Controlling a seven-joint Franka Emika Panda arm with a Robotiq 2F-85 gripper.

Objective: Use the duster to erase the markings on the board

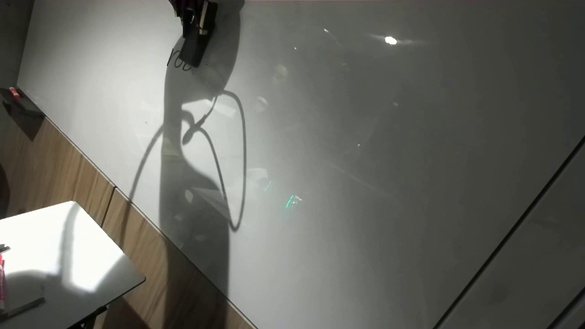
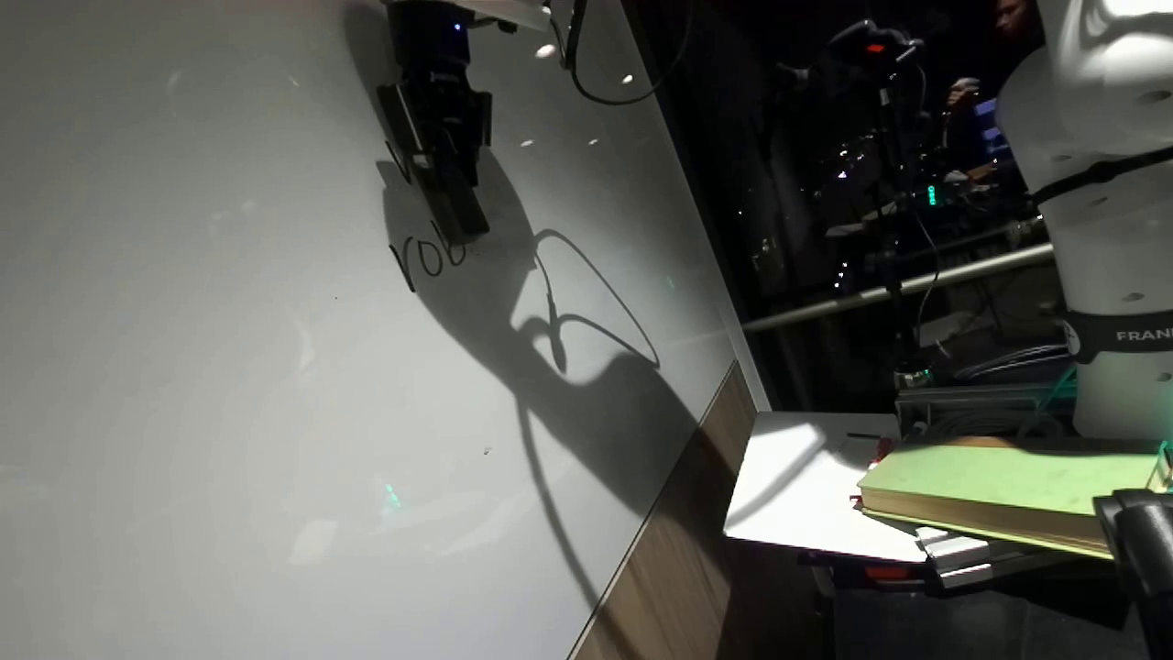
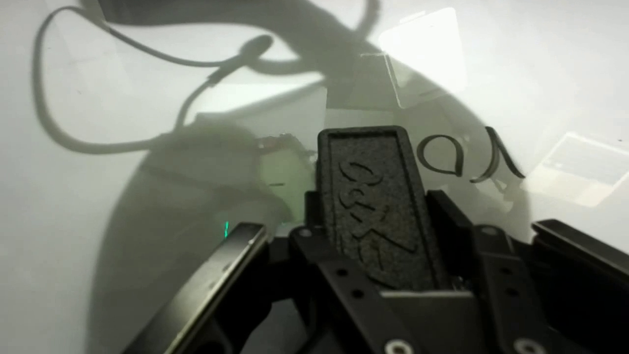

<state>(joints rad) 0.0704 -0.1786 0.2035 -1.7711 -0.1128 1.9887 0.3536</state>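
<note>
The dark grey duster point(image 3: 366, 162) lies lengthwise between the fingers of my gripper point(image 3: 376, 211), which is shut on it. In both exterior views the duster point(image 1: 196, 48) point(image 2: 463, 215) points down along the white board point(image 2: 229, 367). Dark handwritten markings point(image 2: 403, 266) read about "rob", the last letter partly behind the duster's lower end. In the wrist view an "o" and an "r" stand just right of the duster, the "o" point(image 3: 461, 160) closest. Anything written under the duster or gripper is hidden. I cannot tell whether the duster touches the board.
A small white table point(image 2: 779, 449) stands below the board, with a thick green book point(image 2: 999, 467) at it. A wood panel point(image 1: 68, 146) runs along the board's lower edge. A dark holder point(image 1: 27, 105) with a red item sits at its corner. A cable point(image 2: 632, 99) hangs near the arm.
</note>
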